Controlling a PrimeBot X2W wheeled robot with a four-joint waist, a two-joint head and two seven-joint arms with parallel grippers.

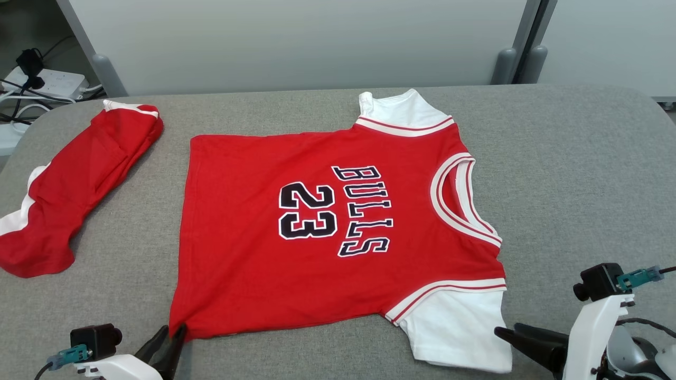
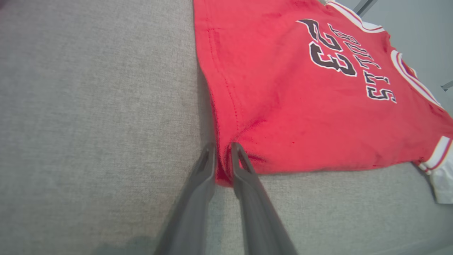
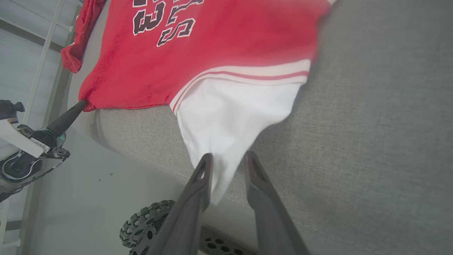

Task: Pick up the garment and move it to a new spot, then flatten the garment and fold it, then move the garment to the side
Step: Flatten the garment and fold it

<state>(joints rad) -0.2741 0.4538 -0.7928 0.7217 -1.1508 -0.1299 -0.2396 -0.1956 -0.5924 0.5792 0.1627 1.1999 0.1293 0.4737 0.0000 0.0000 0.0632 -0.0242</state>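
The jersey (image 1: 317,237) lies spread face up in the middle of the table (image 1: 581,184). Its long axis runs across the robot's front, with the hem toward the robot's left and the collar toward its right. The near side edge faces both grippers, so each arm has its own end of that edge: the left is nearer the hem, the right nearer the shoulder. The left gripper (image 1: 171,338) sits at the near hem corner. In the left wrist view its fingers are drawn close together with the red corner pinched between them, and the cloth puckers there. The right gripper (image 1: 509,332) points in at the near white sleeve (image 1: 459,327). In the right wrist view its fingers stand apart with the sleeve's tapering tip between them, and it does not look clamped any more. The cloth is blurred there, so contact is hard to judge. The next step is probably for both grippers to finish opening and draw back from the jersey, leaving it flat. A second red cloth (image 1: 79,179) lies well apart at the far left.
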